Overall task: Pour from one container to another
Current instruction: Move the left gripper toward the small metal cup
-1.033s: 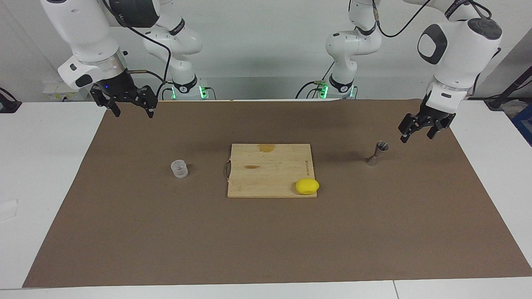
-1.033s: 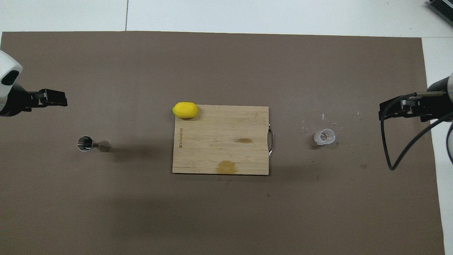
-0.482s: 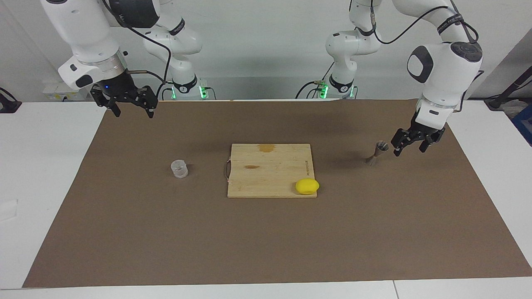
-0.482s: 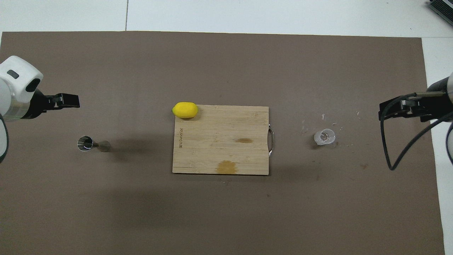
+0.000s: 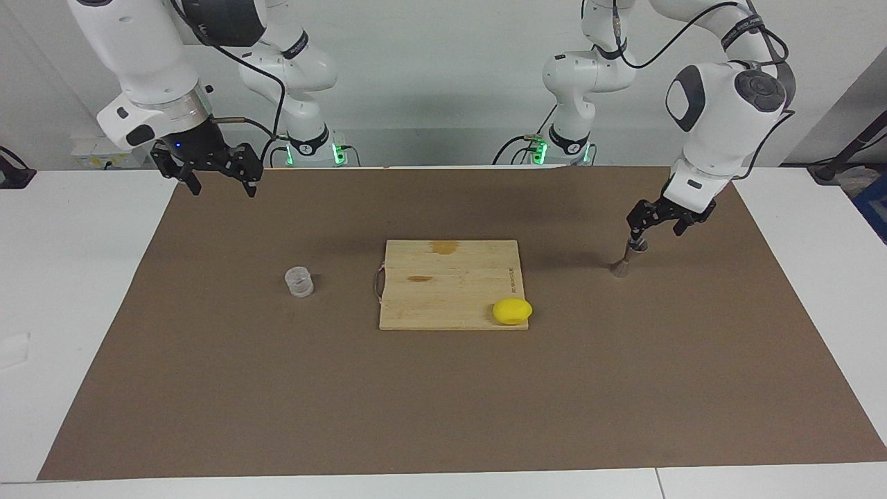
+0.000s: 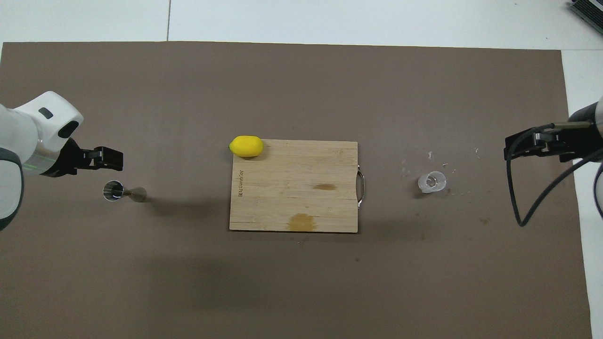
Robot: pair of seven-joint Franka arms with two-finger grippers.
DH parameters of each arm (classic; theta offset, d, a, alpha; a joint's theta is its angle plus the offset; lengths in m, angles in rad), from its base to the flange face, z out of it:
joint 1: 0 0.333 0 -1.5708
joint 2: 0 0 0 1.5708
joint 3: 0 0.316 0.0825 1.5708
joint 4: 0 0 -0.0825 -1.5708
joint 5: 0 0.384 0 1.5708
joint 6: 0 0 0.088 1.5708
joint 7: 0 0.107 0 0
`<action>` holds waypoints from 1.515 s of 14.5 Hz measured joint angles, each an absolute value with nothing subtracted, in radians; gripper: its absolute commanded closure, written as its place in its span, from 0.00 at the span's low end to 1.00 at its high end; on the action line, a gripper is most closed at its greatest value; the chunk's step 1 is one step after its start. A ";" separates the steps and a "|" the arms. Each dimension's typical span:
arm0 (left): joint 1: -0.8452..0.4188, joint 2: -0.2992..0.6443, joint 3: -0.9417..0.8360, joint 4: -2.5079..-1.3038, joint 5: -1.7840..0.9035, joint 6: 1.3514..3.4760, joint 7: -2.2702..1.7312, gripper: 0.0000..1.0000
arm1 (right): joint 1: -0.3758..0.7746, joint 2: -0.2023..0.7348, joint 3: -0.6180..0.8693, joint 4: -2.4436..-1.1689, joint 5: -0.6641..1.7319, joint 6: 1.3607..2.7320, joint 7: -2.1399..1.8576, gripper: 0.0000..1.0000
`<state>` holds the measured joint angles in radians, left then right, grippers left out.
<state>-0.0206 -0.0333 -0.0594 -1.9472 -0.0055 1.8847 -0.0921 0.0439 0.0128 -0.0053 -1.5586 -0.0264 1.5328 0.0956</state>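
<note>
The small clear cup (image 5: 299, 281) stood upright toward the right arm's end of the worktop. The shiny metal jigger (image 5: 627, 256), pinched in its middle, stood near the left arm's end. The left tool (image 5: 654, 223) hung over it, fingers apart. The right tool (image 5: 218, 177) waited, fingers apart.

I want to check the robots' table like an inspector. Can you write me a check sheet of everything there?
Surface: brown mat on white table, scattered white specks near the cup.
Job's things: clear cup upright, toward the right arm's end; metal jigger upright, toward the left arm's end.
Clutter: cutting board mid-mat, stained; lemon on its corner.
Grippers: left gripper open, close above the jigger, not gripping it; right gripper open, waiting over the mat's edge.
Cables: black cable hangs from the right arm.
Surroundings: white wall.
</note>
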 measured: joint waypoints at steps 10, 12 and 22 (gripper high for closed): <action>0.148 -0.009 -0.037 -1.946 -0.405 1.807 0.579 0.00 | 0.043 0.013 -0.006 -1.560 -0.026 1.533 0.096 0.00; 0.181 0.020 -0.037 -1.943 -0.469 1.802 0.715 0.00 | 0.042 0.013 -0.006 -1.560 -0.026 1.533 0.096 0.00; 0.377 0.194 -0.037 -1.845 -0.735 1.630 1.555 0.00 | 0.041 0.013 -0.008 -1.560 -0.026 1.533 0.096 0.00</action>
